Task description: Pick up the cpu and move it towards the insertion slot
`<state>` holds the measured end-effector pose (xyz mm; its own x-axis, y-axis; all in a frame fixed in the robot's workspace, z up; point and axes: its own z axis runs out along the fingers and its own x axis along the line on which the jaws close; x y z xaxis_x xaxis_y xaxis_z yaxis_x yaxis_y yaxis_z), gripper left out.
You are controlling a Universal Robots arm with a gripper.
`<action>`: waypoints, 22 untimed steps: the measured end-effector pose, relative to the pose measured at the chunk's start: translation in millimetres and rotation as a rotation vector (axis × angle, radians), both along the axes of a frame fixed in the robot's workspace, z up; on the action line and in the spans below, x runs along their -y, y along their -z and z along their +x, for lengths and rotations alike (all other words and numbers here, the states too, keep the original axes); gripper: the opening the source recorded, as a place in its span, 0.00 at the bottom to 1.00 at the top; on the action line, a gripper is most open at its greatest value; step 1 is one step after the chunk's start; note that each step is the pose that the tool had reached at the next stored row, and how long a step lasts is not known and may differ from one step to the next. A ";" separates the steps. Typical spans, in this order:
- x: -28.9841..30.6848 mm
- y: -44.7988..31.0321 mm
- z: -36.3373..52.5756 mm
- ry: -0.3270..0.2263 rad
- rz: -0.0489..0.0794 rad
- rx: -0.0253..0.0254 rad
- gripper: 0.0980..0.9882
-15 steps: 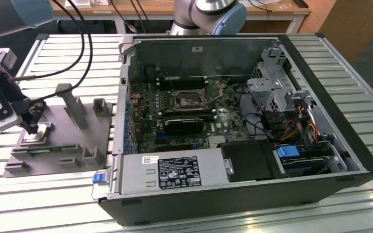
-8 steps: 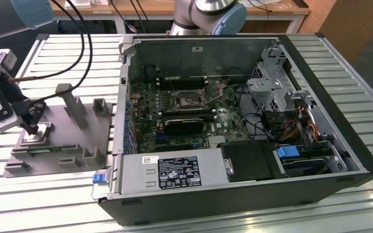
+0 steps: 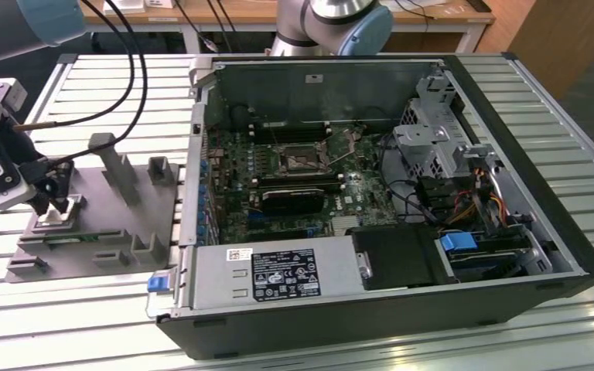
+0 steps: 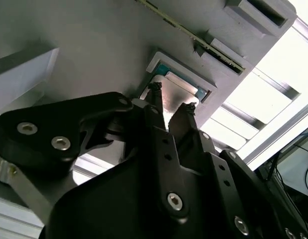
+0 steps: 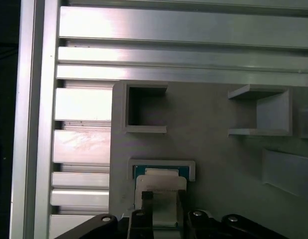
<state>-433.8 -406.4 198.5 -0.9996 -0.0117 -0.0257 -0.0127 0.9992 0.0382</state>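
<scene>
Locate the gripper (image 3: 55, 205) at the exterior view's left, low over the grey fixture plate (image 3: 121, 209) on the slatted aluminium table (image 3: 575, 325). In both wrist views, note black fingers (image 4: 156, 112) parted by a narrow gap, tips down at the cpu (image 4: 170, 102), with nothing lifted. Cannot confirm contact between fingertips and chip. Find the cpu (image 3: 56, 221) seated flat in a pale-rimmed square pocket (image 5: 161, 164) near one edge of the plate, with its silver top showing between and beyond the tips and a thin teal strip along one side. In the first wrist view, observe the gripper (image 5: 164, 199) just over the cpu (image 5: 161, 185), with two open-sided fixture blocks (image 5: 263, 112) near the pocket. Locate the insertion slot (image 3: 300, 160) well apart from the gripper, towards the exterior view's right, inside the open computer case (image 3: 503, 154). Identify by the silvery frame around a dark centre, on the green motherboard (image 3: 235, 185), just beside a black heatsink (image 3: 295, 199). Note black cables (image 3: 121, 69) looping above the plate.
</scene>
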 end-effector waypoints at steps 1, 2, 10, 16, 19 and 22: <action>0.0 0.0 0.0 0.000 0.000 0.0000 0.28; 0.0 0.0 0.0 0.000 0.000 -0.0001 0.35; 0.0 0.2 0.0 0.000 0.000 0.0000 0.62; 0.0 7.3 -0.6 0.000 0.000 0.0001 0.62; 0.0 10.9 -0.9 0.000 0.000 0.0001 0.62; 0.0 13.1 -1.2 0.000 0.000 0.0001 0.62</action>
<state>-435.0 -406.4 185.3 -0.9996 -0.0117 -0.0259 -0.0127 0.9992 0.0382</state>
